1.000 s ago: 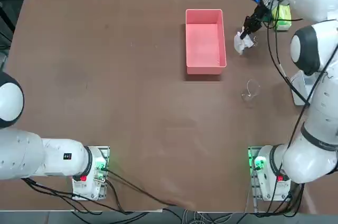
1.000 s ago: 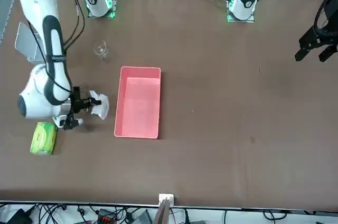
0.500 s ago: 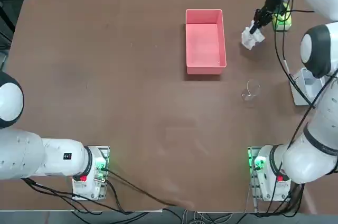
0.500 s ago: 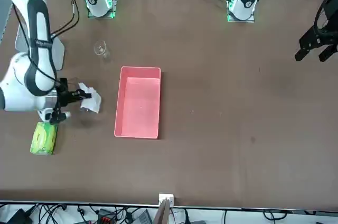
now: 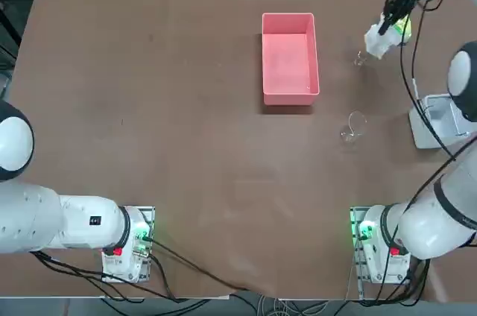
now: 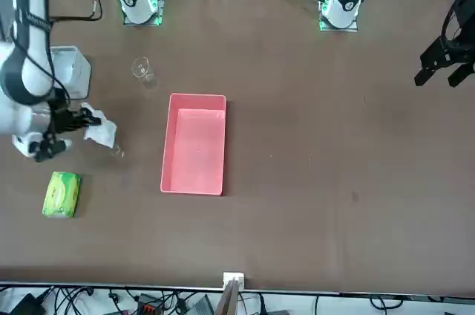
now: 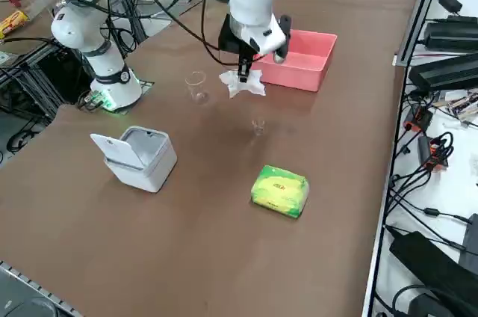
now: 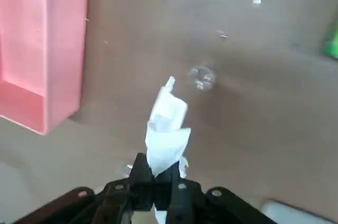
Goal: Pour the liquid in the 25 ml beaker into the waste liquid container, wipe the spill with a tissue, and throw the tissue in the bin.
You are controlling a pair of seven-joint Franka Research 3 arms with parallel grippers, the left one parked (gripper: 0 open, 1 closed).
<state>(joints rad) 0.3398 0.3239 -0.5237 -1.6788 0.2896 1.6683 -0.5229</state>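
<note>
The tissue (image 8: pixel 166 129) hangs crumpled from the right gripper (image 8: pixel 161 182), jaws pinched tight on its top end, the rest drooping clear of the surface, nothing under it touching. It's up in the air just beside the small beaker (image 7: pixel 258 125), which stands upright on the surface betw. the pink tray (image 5: pixel 290 55) and the green pack (image 7: pixel 281 191). Tray looks empty or near enough, can't tell about liquid in it. Judging by that, pouring and wiping are prob. done and what's left is the drop-off. The thing that matters now: the bin (image 7: pixel 138 156), grey-white, lid tipped up, mouth facing upward, sits well apart from the jaws, back toward the robot's base side and out at the right edge of the surface. In the top view it lies below and right of the gripper; in the front view it's just behind the arm. So the carry would go back toward the base, passing near the bigger beaker (image 5: pixel 352 127), w/ the tissue's loose end trailing lowest. Right arm is the only one anywhere close.
</note>
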